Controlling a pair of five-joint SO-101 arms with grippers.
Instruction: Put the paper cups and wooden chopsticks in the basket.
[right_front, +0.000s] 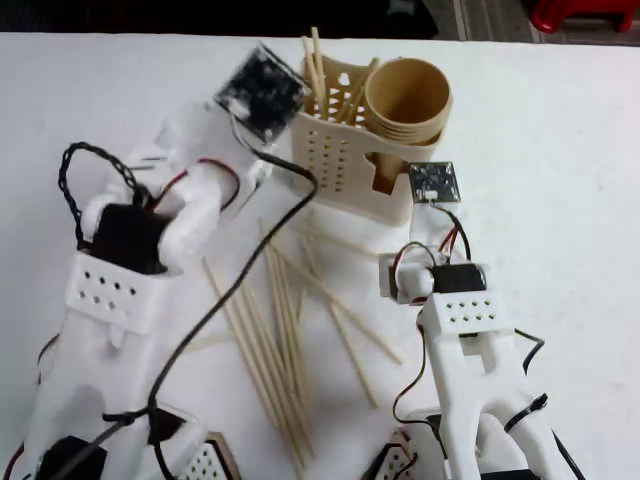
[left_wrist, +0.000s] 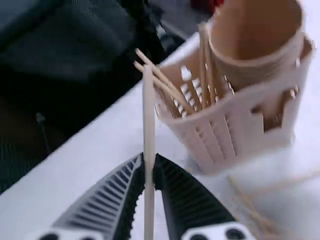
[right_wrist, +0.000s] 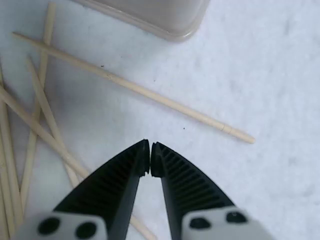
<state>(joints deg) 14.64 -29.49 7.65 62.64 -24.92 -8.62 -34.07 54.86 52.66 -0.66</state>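
Nearest us, loose chopsticks (right_front: 280, 340) lie fanned across the white table (right_front: 560, 200) between the two arms. The right gripper (right_wrist: 150, 152) hangs low over the table with one stick lying just beyond its tips, jaws pressed together on nothing. Further out, the left gripper (left_wrist: 149, 161) is clamped on a single chopstick (left_wrist: 148, 110) just left of the basket (right_front: 345, 165). In the basket we see stacked paper cups (right_front: 407, 98) on the right, and leaning chopsticks (right_front: 322, 70) on the left.
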